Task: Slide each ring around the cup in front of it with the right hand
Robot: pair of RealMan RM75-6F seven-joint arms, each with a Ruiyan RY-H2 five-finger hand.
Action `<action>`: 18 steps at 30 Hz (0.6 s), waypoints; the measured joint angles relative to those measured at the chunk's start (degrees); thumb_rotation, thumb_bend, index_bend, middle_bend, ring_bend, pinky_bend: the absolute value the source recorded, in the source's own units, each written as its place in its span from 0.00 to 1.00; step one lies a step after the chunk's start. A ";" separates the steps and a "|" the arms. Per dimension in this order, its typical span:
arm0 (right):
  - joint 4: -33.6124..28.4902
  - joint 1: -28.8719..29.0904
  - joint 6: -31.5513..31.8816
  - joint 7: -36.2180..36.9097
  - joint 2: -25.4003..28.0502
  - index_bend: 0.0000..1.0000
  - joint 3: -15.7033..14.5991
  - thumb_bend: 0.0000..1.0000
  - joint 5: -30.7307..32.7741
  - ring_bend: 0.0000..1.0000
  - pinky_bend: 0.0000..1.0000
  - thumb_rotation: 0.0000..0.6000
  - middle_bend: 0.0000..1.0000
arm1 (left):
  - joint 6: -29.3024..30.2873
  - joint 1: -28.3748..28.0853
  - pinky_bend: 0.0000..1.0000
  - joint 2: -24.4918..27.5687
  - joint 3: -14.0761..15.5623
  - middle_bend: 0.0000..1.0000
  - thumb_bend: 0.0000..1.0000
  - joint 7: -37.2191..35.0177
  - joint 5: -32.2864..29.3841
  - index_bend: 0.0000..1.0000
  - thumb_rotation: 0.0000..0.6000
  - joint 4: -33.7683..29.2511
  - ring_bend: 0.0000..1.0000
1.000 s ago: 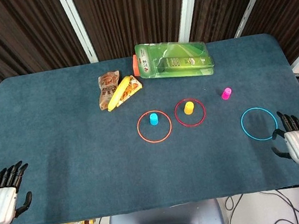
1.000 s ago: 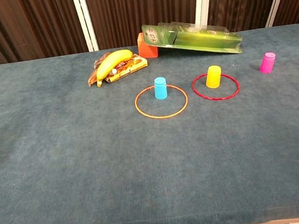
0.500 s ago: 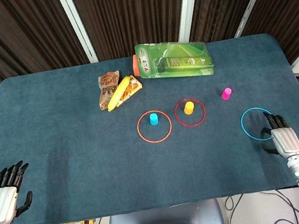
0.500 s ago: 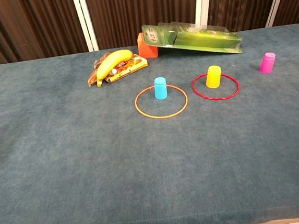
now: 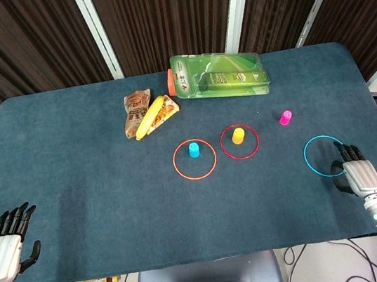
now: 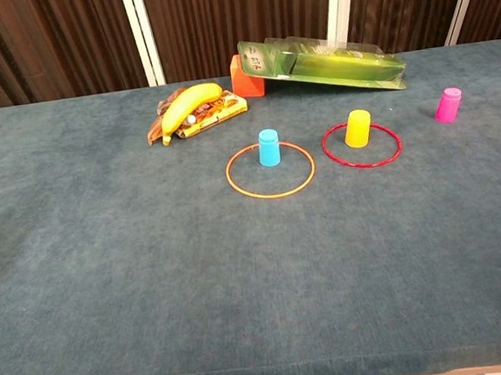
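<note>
I'm looking down on the blue-green table (image 5: 69,151), with the green package (image 5: 225,75) at the far edge and the banana (image 5: 151,116) lying on snack packets beside it. The orange ring (image 5: 195,159) already encloses the blue cup (image 5: 194,149) and the red ring (image 5: 240,141) encloses the yellow cup (image 5: 238,135), so I judge those two done. What's left is the blue ring (image 5: 325,156), lying flat near my right side, well apart from the pink cup (image 5: 285,118) beyond it. My right hand (image 5: 359,174) sits at the ring's near-right edge with fingers extended and holding nothing; the fingertips (image 5: 343,152) appear to reach the rim, though I can't tell if they touch. My left hand (image 5: 2,247) rests idle at the near-left corner, fingers loosely apart. Next I'd need to press on the rim and push the ring away and leftward until it surrounds the pink cup, without knocking it over.
</note>
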 measured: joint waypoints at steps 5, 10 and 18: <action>0.89 0.03 -0.52 0.49 -0.40 0.63 0.22 0.52 0.05 0.00 0.00 1.00 0.07 | -0.23 -0.11 0.00 -0.04 -0.03 0.00 0.47 0.10 -0.17 0.00 1.00 0.04 0.00; 1.35 -0.21 -0.47 0.72 -0.60 0.62 0.24 0.52 -0.10 0.00 0.00 1.00 0.07 | -0.42 -0.21 0.00 0.00 -0.06 0.00 0.47 0.04 -0.33 0.00 1.00 -0.05 0.00; 1.75 -0.51 -0.70 0.72 -1.07 0.62 0.30 0.52 -0.16 0.00 0.00 1.00 0.07 | -0.47 -0.17 0.00 0.11 0.10 0.00 0.47 0.05 -0.28 0.00 1.00 -0.17 0.00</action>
